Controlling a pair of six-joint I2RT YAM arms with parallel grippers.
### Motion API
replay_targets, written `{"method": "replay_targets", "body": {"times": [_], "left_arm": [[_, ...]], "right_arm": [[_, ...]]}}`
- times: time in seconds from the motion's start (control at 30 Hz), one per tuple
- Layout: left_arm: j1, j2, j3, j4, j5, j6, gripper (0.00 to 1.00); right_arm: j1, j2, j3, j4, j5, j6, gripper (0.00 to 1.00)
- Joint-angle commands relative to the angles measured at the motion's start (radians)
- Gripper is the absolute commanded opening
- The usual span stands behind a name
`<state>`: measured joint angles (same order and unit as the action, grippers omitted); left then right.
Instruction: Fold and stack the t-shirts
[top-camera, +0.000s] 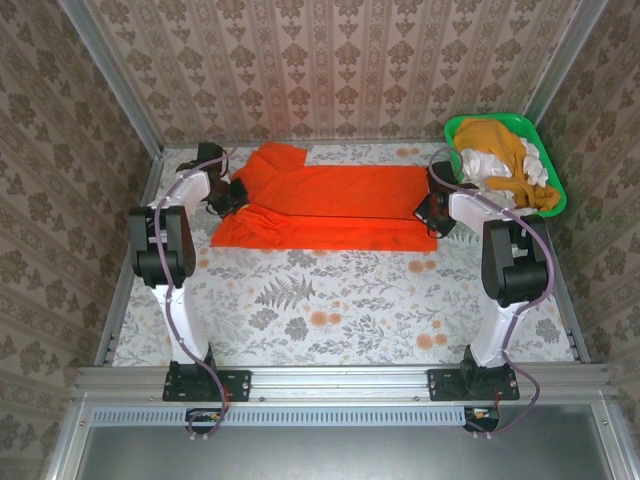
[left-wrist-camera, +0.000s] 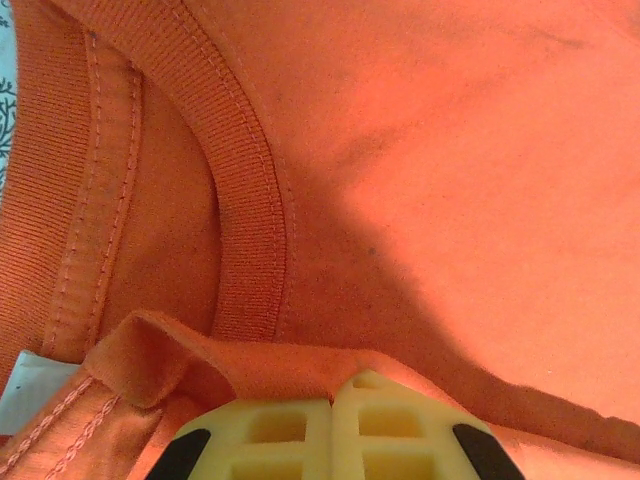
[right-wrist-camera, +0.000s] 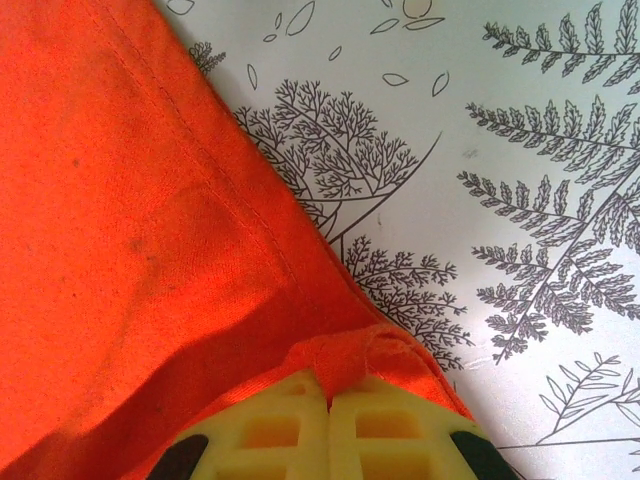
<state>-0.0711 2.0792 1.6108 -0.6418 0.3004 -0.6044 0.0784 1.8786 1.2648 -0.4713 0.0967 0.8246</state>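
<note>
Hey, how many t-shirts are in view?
3: bright red-orange cloth t-shirt on the patterned table; mustard t-shirt and white t-shirt in the green plastic basket. More may be hidden.

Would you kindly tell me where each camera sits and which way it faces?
Top external: above and behind the bases, facing down at the table; both arms show.
Left wrist: on the left arm, facing the red-orange t-shirt collar; left gripper pinches it.
Right wrist: on the right arm, facing the t-shirt's edge; right gripper pinches it.
Shared: that t-shirt.
</note>
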Motion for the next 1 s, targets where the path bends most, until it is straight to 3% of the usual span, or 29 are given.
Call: {"method": "replay_targets", "body": {"times": [0.0,0.03,0.1,0.2,0.33,0.47,0.73,0.97], "left_arm": [[0.001,0.018,0.020,0.013,0.015,0.023,0.08],[0.001,0.018,0.018,0.025,0.031,0.021,0.14],[0.001,0.007,-0.001,0.066,0.066,0.013,0.39],[0.001,-0.029,-0.026,0.088,0.069,0.012,0.63],[-0.001,-0.128,-0.094,0.118,0.025,0.012,0.80],[-0.031,-0.235,-0.175,0.161,-0.038,-0.001,0.99],[-0.115,-0.196,-0.257,0.254,-0.006,-0.044,1.00],[-0.066,-0.198,-0.383,0.331,-0.010,-0.031,1.00]], "right_arm": [[-0.009,0.004,0.029,0.016,-0.020,-0.026,0.09],[-0.009,-0.005,0.024,0.037,-0.037,-0.037,0.20],[-0.008,-0.037,0.001,0.081,-0.071,-0.055,0.42],[0.000,-0.112,-0.045,0.132,-0.088,-0.098,0.63],[0.025,-0.209,-0.099,0.153,-0.073,-0.166,0.77],[0.066,-0.249,-0.160,0.196,-0.079,-0.218,0.81],[0.124,-0.129,-0.153,0.209,-0.133,-0.197,0.81],[0.097,-0.051,-0.130,0.140,-0.108,-0.189,0.80]]}}
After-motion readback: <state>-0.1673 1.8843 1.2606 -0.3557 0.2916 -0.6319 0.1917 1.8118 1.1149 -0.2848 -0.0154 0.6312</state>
